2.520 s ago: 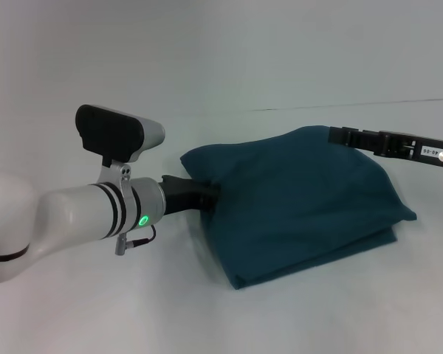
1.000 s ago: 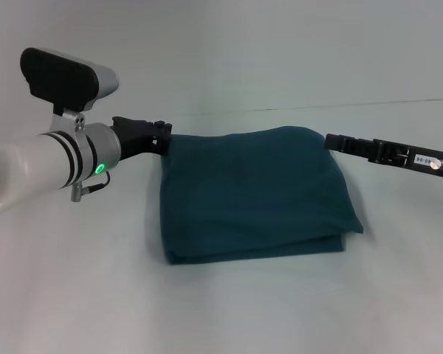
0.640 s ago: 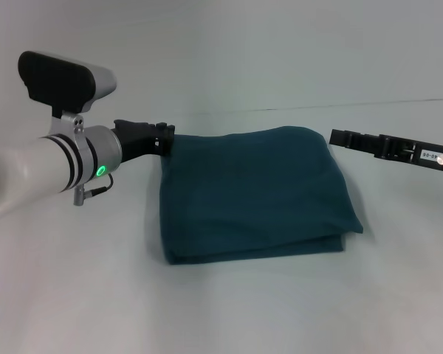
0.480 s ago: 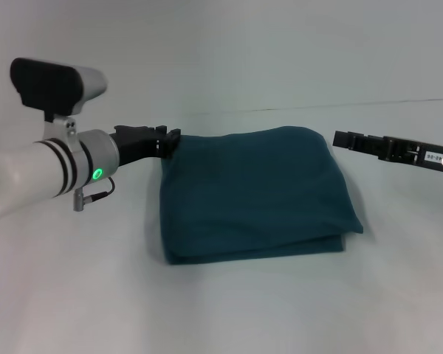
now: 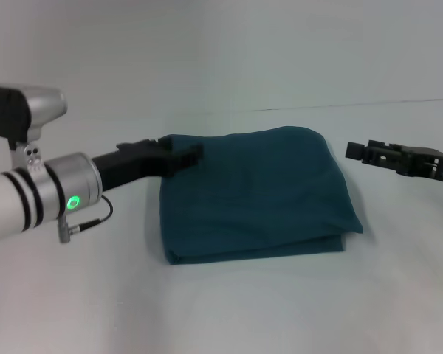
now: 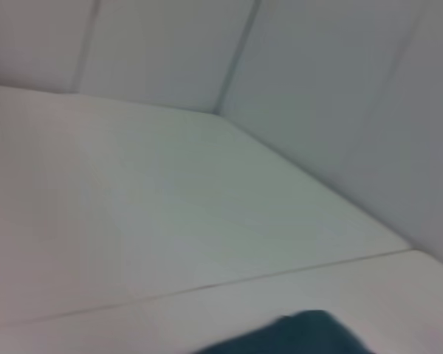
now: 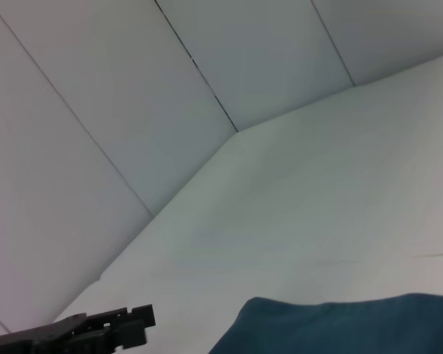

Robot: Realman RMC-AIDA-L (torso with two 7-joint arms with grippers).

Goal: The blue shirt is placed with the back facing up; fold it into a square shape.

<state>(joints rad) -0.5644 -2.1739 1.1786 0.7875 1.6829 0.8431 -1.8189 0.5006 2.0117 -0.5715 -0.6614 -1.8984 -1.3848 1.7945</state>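
The blue shirt (image 5: 255,193) lies folded into a rough square on the white desk (image 5: 229,310). The left end effector (image 5: 179,154) overlaps its far-left corner, grip state unclear; the right end effector (image 5: 362,152), also unclear, hangs apart. Best withdraw level, without dragging cloth

Plain white table (image 5: 229,310), matte and flat, meeting pale wall panels along a seam at the far side. Directly on it, right of centre: the blue shirt (image 5: 258,195), folded into a roughly square stack, plain side up, layered edges showing along the near side and the near right corner. Far edge of the cloth also visible low in both wrist views (image 7: 340,324) (image 6: 295,335), lying flat on the same white surface.
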